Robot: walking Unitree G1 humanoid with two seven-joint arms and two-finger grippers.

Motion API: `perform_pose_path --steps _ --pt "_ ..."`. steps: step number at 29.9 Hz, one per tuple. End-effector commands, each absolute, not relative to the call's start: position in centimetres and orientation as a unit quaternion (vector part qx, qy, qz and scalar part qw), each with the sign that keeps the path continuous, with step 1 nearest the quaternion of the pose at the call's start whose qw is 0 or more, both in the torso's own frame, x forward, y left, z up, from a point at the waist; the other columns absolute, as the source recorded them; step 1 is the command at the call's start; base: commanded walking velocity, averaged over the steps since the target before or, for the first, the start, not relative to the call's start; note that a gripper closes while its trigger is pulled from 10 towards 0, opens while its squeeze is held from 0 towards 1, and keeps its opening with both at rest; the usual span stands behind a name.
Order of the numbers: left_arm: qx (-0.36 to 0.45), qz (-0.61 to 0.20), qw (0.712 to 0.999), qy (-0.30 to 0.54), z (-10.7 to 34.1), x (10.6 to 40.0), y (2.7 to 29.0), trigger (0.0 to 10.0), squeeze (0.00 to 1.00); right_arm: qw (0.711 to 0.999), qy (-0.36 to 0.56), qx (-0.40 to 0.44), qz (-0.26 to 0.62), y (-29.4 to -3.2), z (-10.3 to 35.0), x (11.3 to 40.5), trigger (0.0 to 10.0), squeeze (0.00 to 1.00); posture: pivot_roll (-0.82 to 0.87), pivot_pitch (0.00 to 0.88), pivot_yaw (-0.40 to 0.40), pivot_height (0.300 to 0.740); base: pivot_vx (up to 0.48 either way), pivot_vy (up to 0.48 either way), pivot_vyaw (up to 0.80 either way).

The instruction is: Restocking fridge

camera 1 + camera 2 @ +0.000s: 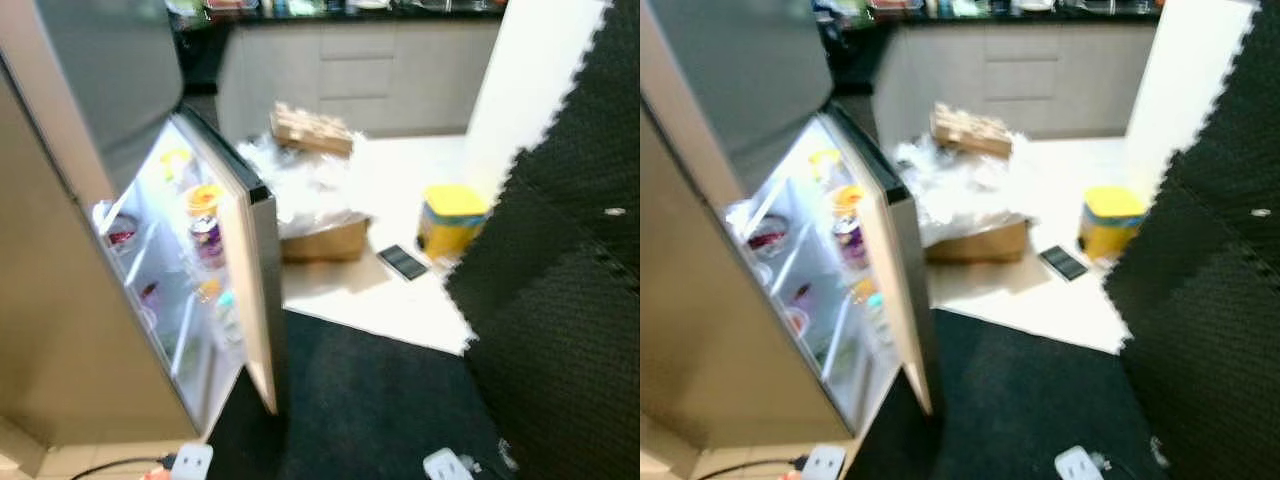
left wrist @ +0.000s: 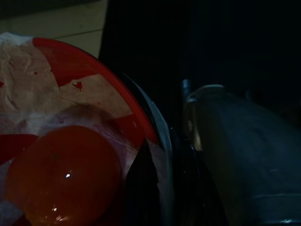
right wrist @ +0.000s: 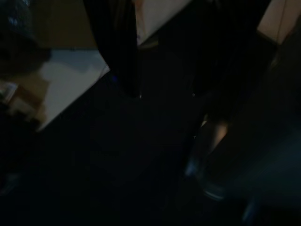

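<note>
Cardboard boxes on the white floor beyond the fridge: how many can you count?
1. One box lies beside the open fridge door, under clear plastic; a slatted brown piece rests on top. Plastic may hide more.

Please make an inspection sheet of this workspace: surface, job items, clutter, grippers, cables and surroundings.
Surface: dark mat before the fridge, white floor beyond it.
Job's things: fridge door open; shelves hold containers, blurred. Red bowl with paper and a round orange-red fruit close before the left gripper, whether gripped cannot be told.
Clutter: cardboard box with plastic wrap, yellow tub, dark phone-like thing.
Grippers: right gripper over dark floor, too dark to judge.
Cables: white robot arm part with cord, second arm part.
Surroundings: kitchen cabinets, black foam wall.
</note>
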State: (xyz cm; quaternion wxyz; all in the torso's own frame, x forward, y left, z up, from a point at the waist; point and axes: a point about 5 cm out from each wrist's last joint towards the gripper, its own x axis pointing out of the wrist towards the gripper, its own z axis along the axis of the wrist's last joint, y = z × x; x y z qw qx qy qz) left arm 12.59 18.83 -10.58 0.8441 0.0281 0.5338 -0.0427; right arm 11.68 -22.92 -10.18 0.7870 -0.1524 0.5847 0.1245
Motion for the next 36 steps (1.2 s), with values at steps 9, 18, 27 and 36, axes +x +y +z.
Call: perform_pose_path --steps 9,18,27,36 --pt "0.035 -0.042 0.819 0.571 -11.27 10.29 19.09 10.0 0.00 0.786 0.582 -0.157 0.133 -22.68 -10.17 11.90 10.0 0.00 -0.02 0.000 -0.006 0.740 0.000 0.000 0.78" --pt "0.037 -0.045 0.819 0.571 -11.27 10.32 19.06 10.0 0.00 0.787 0.580 -0.163 0.137 -22.67 -10.11 12.10 10.0 0.00 -0.02 0.000 -0.006 0.740 0.000 0.000 0.78" --pt "0.038 -0.046 0.818 0.572 -11.27 10.31 19.07 10.0 0.00 0.786 0.579 -0.167 0.138 -22.75 -10.07 12.16 10.0 0.00 -0.02 0.000 -0.006 0.740 0.000 0.000 0.78" --pt "0.040 -0.048 0.818 0.572 -11.26 10.32 19.11 10.0 0.00 0.786 0.577 -0.172 0.139 -22.83 -10.02 12.27 10.0 0.00 -0.02 0.000 -0.007 0.740 0.000 0.000 0.78"
